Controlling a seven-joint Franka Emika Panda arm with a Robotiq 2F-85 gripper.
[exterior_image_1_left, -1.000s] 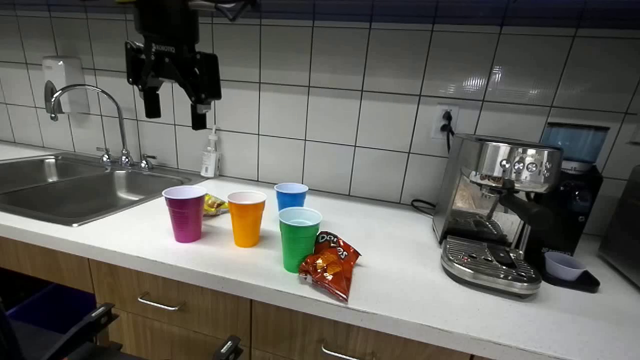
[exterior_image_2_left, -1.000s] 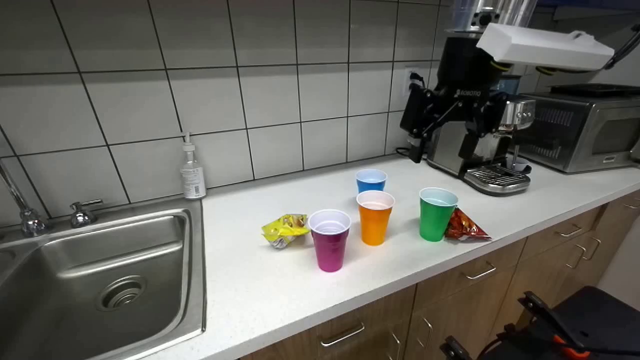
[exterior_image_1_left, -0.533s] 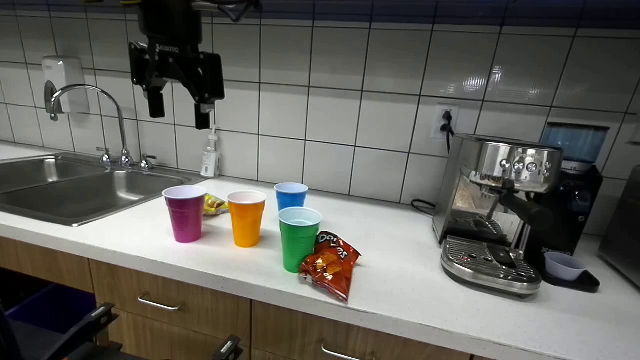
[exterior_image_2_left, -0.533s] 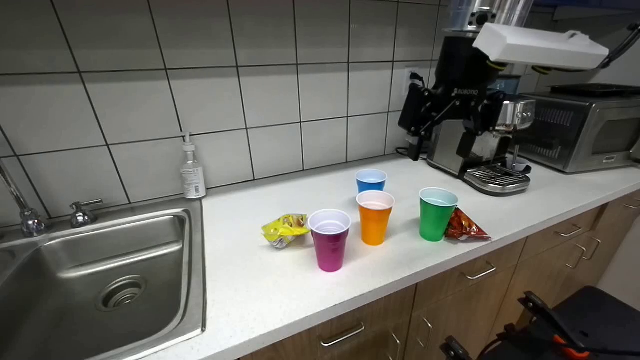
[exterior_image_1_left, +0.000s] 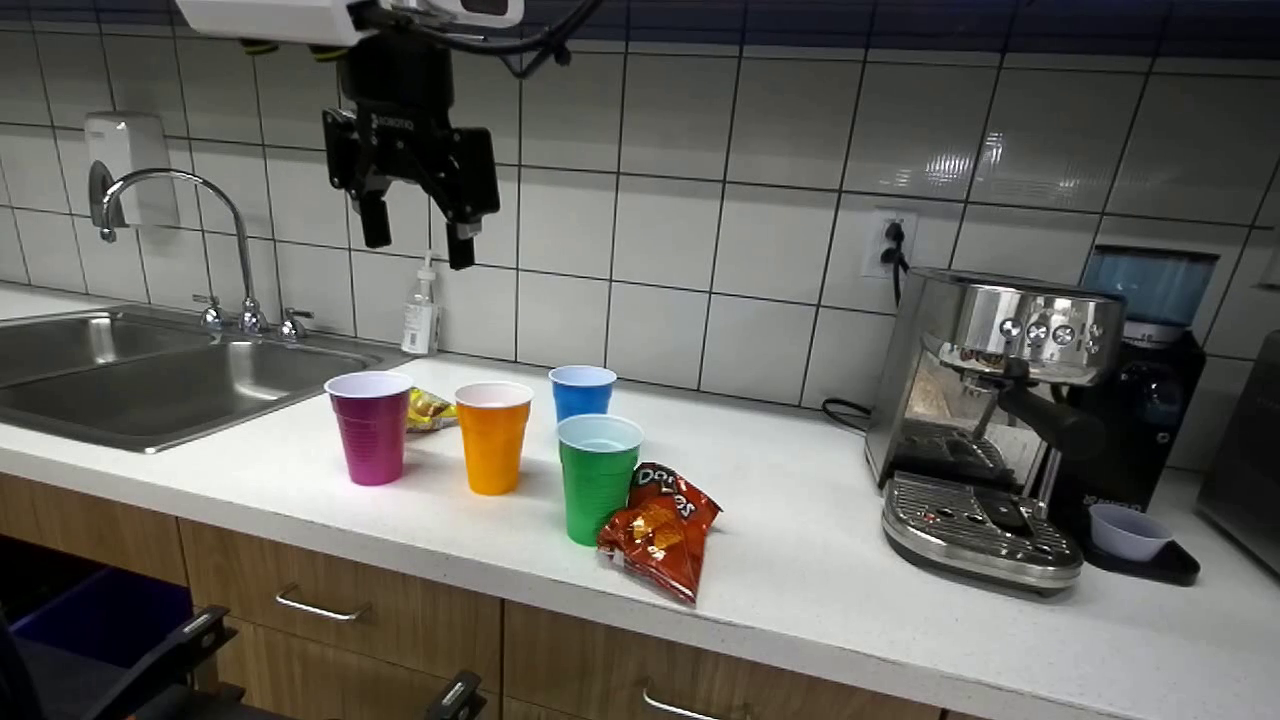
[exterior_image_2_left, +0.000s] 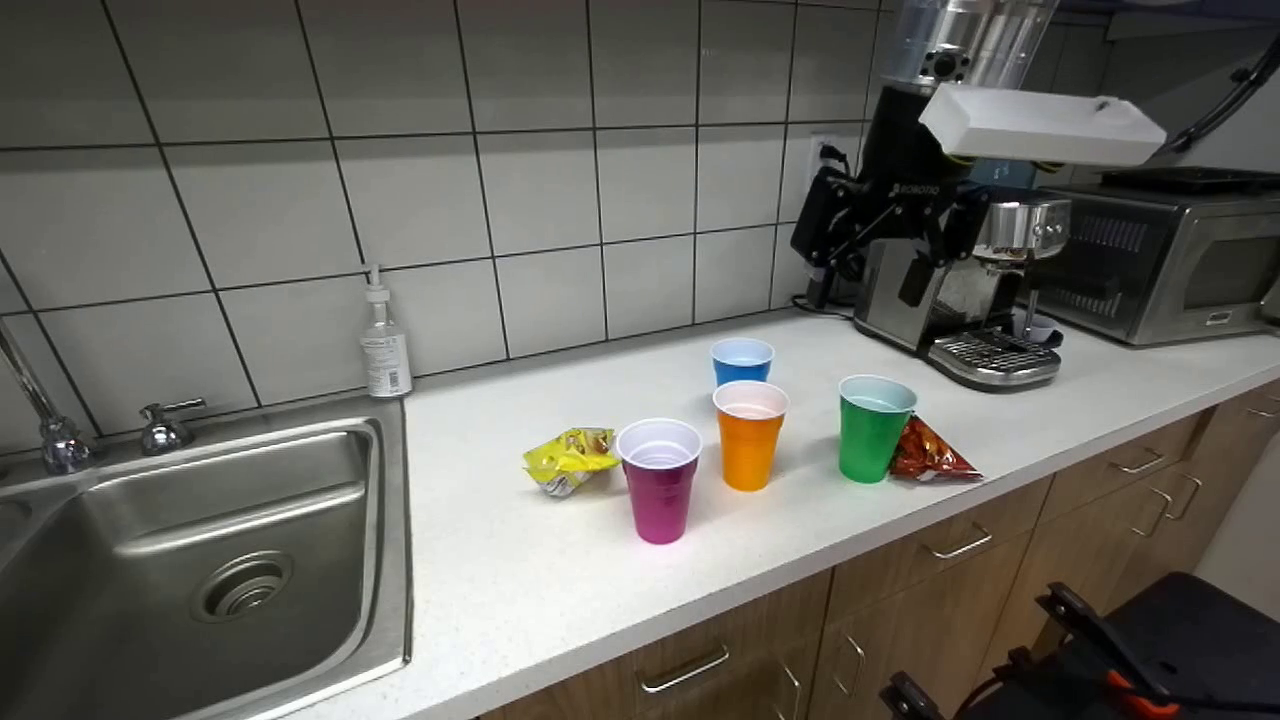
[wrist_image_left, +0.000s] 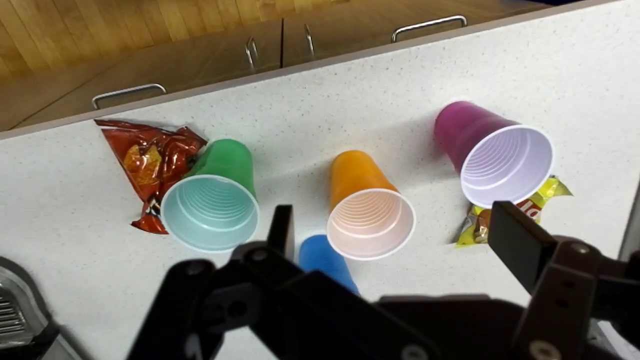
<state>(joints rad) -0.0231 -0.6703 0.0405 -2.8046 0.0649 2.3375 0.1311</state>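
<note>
Overhead, Robotiq gripper (exterior_image_1_left: 418, 238): above the countertop (exterior_image_1_left: 790, 540), jaws spread wide, pinching nothing, aimed down; apparently held high for clearance.
Orange cup (wrist_image_left: 370, 212): upright on the countertop, showing between the parted jaws in the wrist view.
Blue cup (exterior_image_1_left: 583, 394): upright too, nearer the tiled wall (exterior_image_1_left: 760, 230).
Purple cup (exterior_image_2_left: 660, 490): nearest the sink (exterior_image_2_left: 392, 560), mouth up, so its narrow base bears it.
Yellow snack bag (exterior_image_2_left: 568, 460): lying on the wall side of the purple cup; whether they touch, I cannot tell.
Green cup (exterior_image_1_left: 598, 485): upright; the red Doritos bag (exterior_image_1_left: 662, 530) looks propped against its side.
Pump bottle (exterior_image_2_left: 385, 350): standing by the sink, presumably for handwashing.
Espresso machine (exterior_image_1_left: 1000, 320): near the wall outlet (exterior_image_1_left: 876, 245), likely for power.
</note>
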